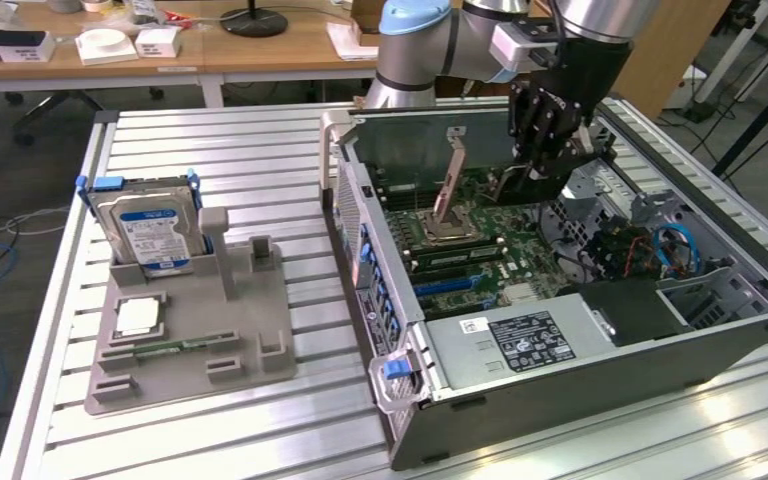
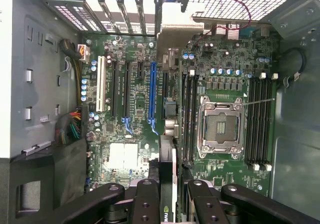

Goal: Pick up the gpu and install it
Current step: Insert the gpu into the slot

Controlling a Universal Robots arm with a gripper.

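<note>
On the exterior view's left, a hard drive [image 1: 151,228] stands in a grey tray [image 1: 191,345] on the surface [image 1: 224,150]. To the right, inside the open case [image 1: 704,330], the end effector [image 1: 540,165] pinches the gpu [image 2: 168,134] edge-on, just above the motherboard [image 2: 135,98].

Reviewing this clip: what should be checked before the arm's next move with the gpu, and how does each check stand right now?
1. gpu gripped: ok. The tool is shut on it, and the card is seen edge-on.
2. Tool over the open computer case: ok.
3. Long blue slot free of other cards: ok.
4. Card lined up with that slot: cannot tell. It hangs close beside the slot in the wrist view.
5. Wire bundle clear of the slot: ok. It sits at the board's edge.
</note>
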